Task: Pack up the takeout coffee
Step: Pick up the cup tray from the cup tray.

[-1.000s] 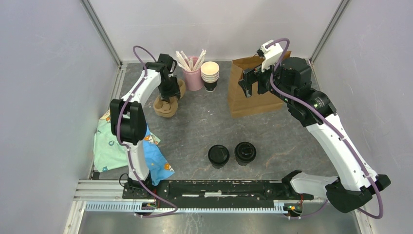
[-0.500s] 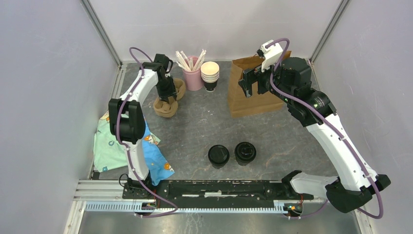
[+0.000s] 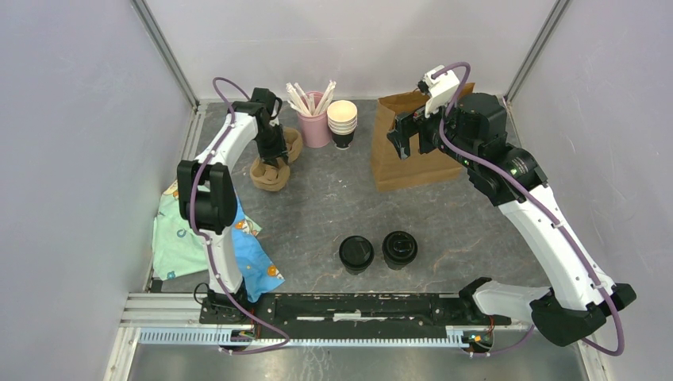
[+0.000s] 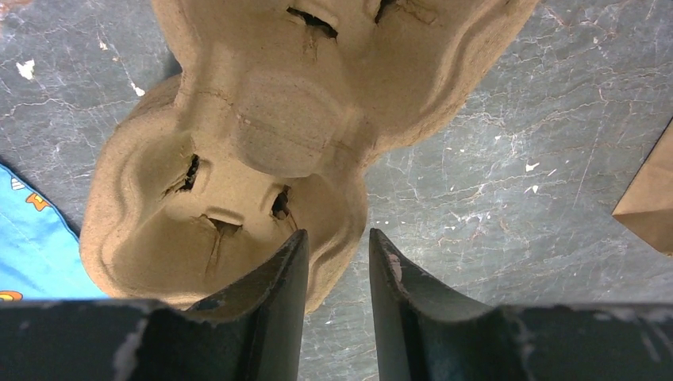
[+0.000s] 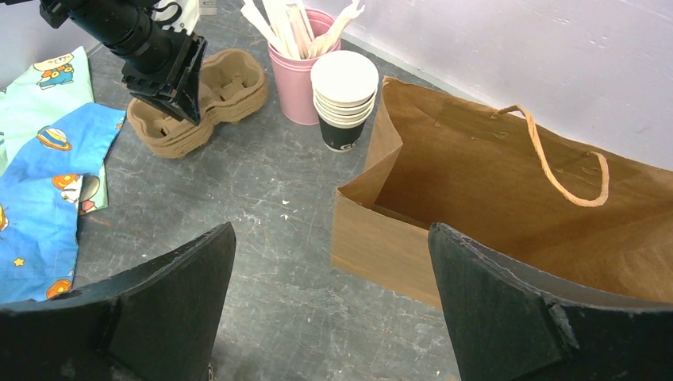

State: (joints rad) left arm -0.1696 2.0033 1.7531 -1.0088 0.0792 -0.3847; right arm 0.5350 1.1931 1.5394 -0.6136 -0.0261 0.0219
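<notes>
The left end effector [image 4: 337, 236] is sitting low over the tan moulded-pulp cup carrier [image 4: 262, 135] at the far left of the grey worktop [image 3: 317, 214], its jaws narrowly apart astride the carrier's rim. The small black lidded takeout coffee cup [image 3: 356, 254] is standing near centre, just beside a stack of black lids [image 3: 399, 249]. The right end effector [image 5: 331, 238] is hovering wide open and empty by the open brown paper bag [image 5: 492, 182].

On my grey, white-veined table [image 3: 317, 210], the bag [image 3: 413, 163] is plain kraft brown. Beside it, my cups [image 3: 342, 119] are black with cream rims, the holder [image 3: 316, 131] pink. Beyond those, a beige pulp tray [image 3: 270, 175] and a blue-and-mint cartoon-print cloth [image 3: 178, 238]. Before the bag, takeout coffee [image 3: 356, 254] and lids [image 3: 399, 249], both black.
</notes>
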